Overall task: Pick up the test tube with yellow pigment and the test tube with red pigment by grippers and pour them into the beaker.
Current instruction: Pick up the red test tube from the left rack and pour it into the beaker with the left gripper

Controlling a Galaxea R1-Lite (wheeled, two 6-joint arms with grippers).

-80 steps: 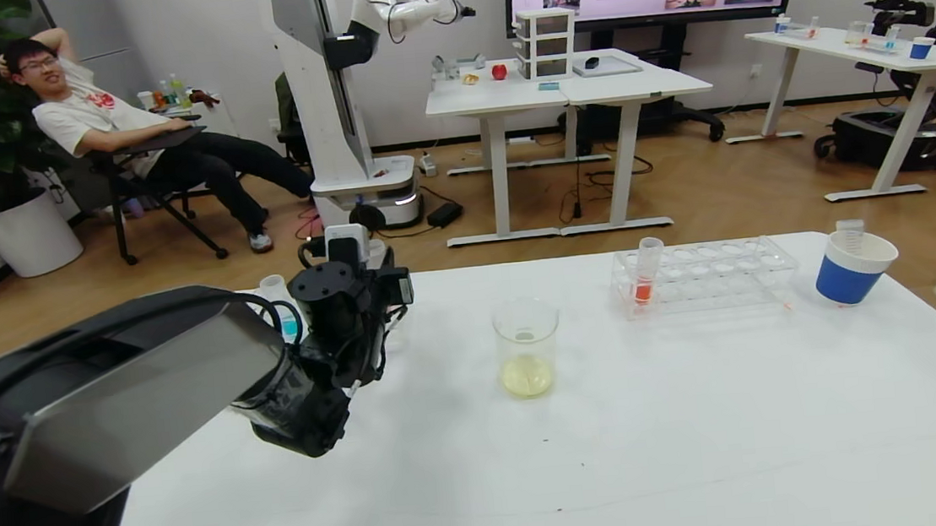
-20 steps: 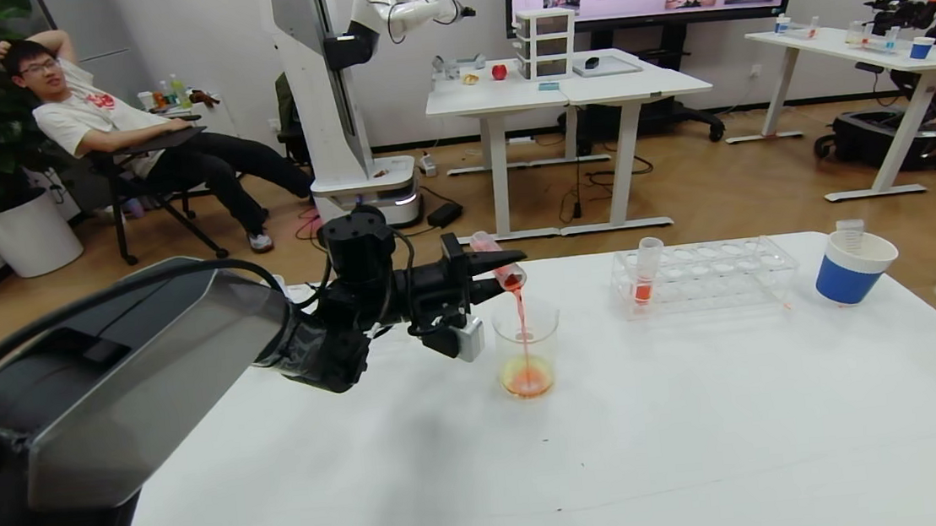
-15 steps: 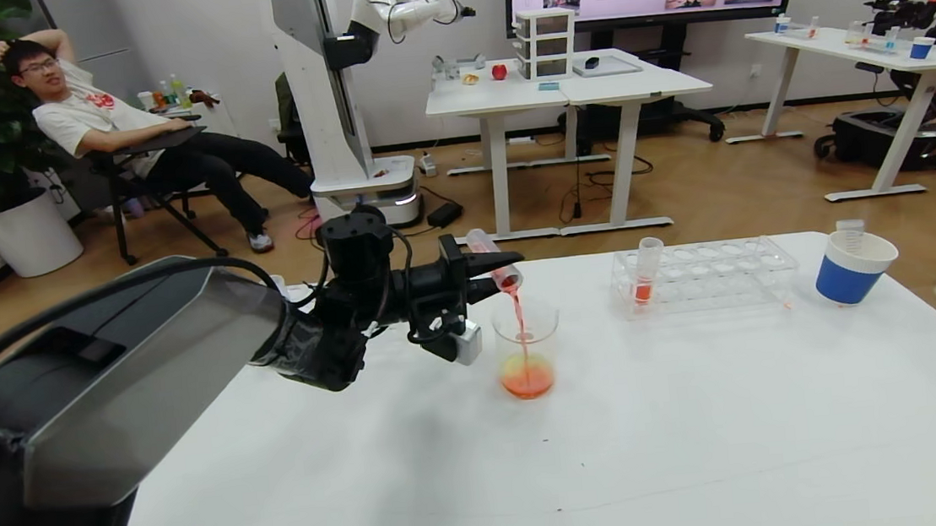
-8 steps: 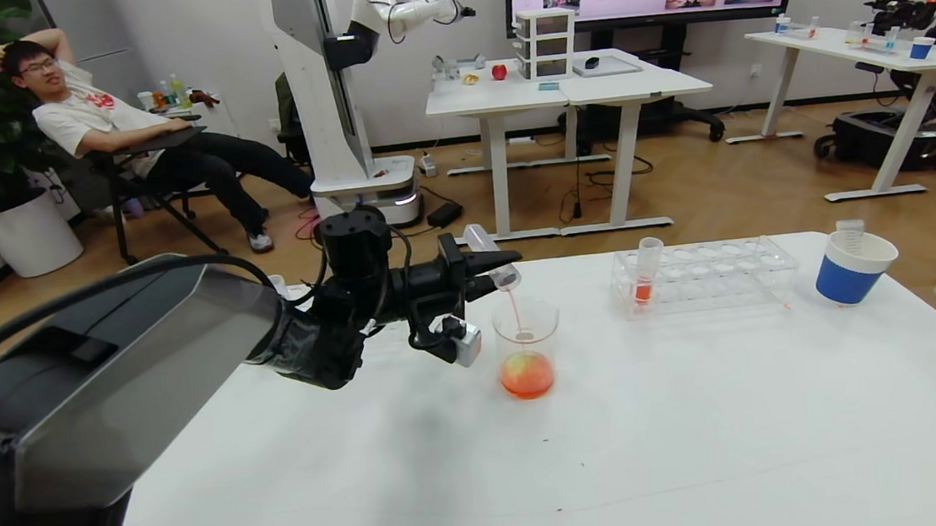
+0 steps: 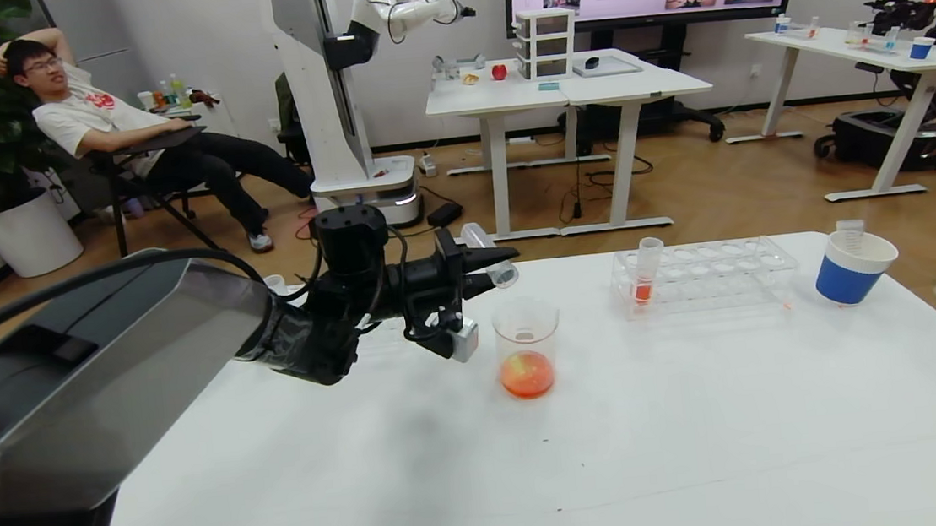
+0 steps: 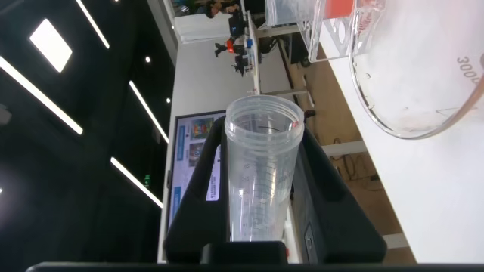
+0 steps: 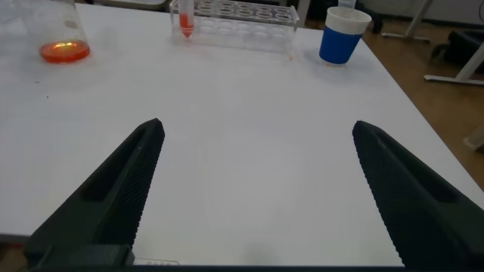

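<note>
We see the left gripper (image 5: 492,263) just left of centre in the head view, reaching sideways toward the right of the frame, its two black fingers pinching a clear tube (image 5: 491,266). The tube lies tilted, its open mouth lower and pointing right, its closed end up and to the left; it looks empty of liquid. In the left wrist view the same tube (image 6: 262,172) fills the middle of the frame, clamped between the fingers (image 6: 203,198), its rim toward us and its walls clear.

The beaker (image 5: 527,348) stands on the white table (image 5: 703,429) just below and slightly right of the tube's mouth, apart from it, with orange-red liquid in its bottom. In the left wrist view its glass rim (image 6: 408,83) curves across the upper right corner.

Further right in the head view, a clear rack (image 5: 711,276) holds one upright tube of red liquid (image 5: 647,271) at its left end. A blue cup (image 5: 851,266) stands right of the rack.

The right gripper (image 7: 257,189) shows only in the right wrist view, its fingers spread wide over bare table in the lower half of the frame, well away from beaker (image 7: 57,34), rack (image 7: 242,15) and cup (image 7: 342,35) along the top edge.
</note>
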